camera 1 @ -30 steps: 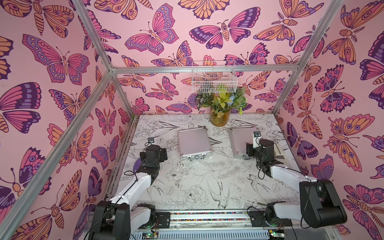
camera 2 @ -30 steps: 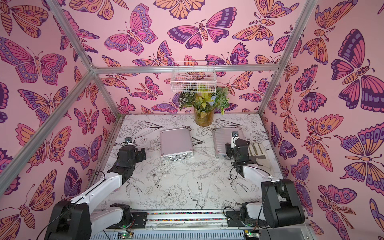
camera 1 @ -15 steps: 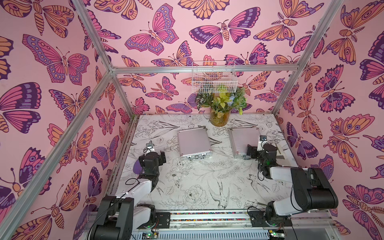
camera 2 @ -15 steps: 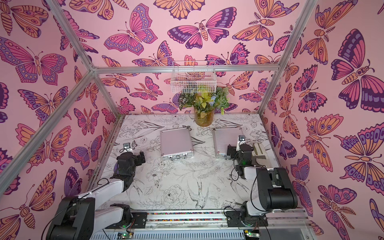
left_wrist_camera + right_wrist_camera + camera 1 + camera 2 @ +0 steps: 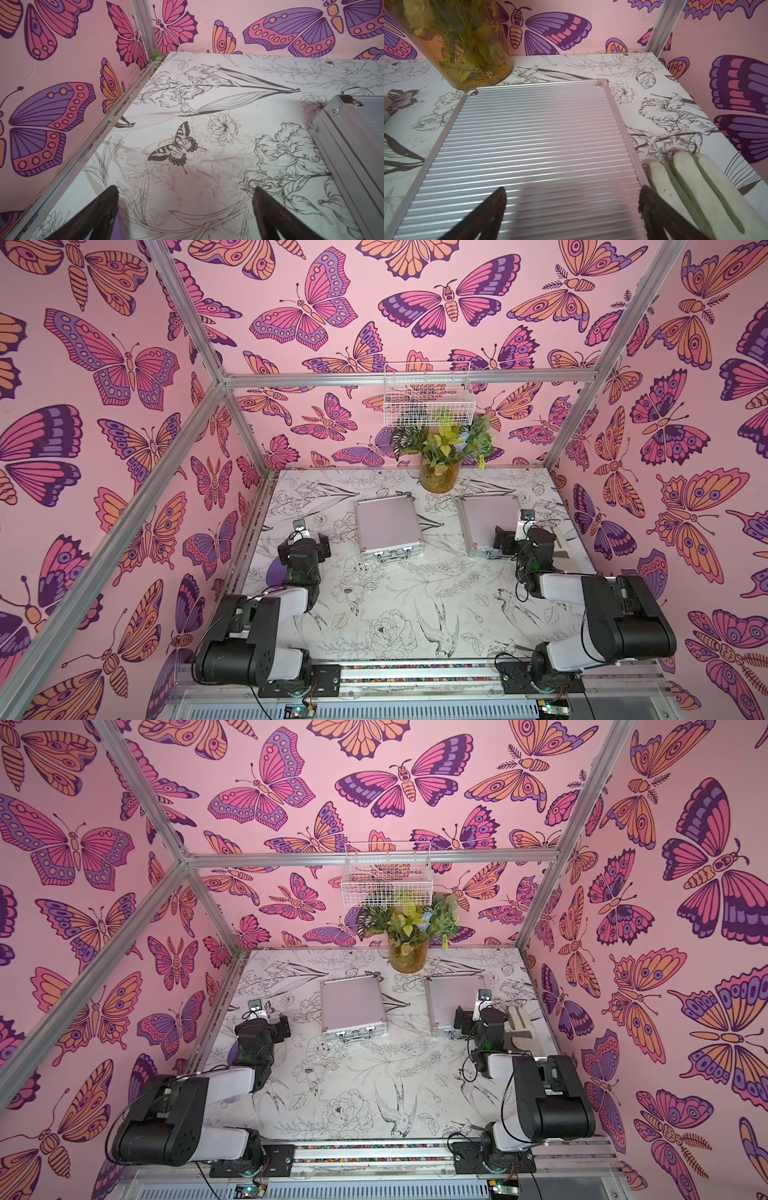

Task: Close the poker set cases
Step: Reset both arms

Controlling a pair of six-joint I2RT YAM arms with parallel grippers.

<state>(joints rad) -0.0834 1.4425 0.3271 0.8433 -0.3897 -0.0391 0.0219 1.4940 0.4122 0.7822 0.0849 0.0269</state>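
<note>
Both poker set cases lie flat with lids down in both top views: the left case (image 5: 388, 526) (image 5: 351, 1006) with handle and latches facing front, and the right case (image 5: 488, 526) (image 5: 453, 1002). My left gripper (image 5: 305, 545) (image 5: 186, 189) is open over bare table, left of the left case, whose corner (image 5: 353, 135) shows in the left wrist view. My right gripper (image 5: 505, 541) (image 5: 572, 189) is open just above the right case's ribbed lid (image 5: 529, 135), near its front right corner. Neither gripper holds anything.
A glass vase of greenery (image 5: 440, 472) (image 5: 456, 41) stands behind the cases under a white wire basket (image 5: 428, 393). A white and green object (image 5: 695, 187) lies right of the right case. A purple thing (image 5: 276, 572) sits by the left arm. Pink walls enclose the table (image 5: 395, 601).
Both grippers have moved only slightly. The right gripper has drawn back to the right case's front corner and its jaws have spread wider. The cases have not moved.
</note>
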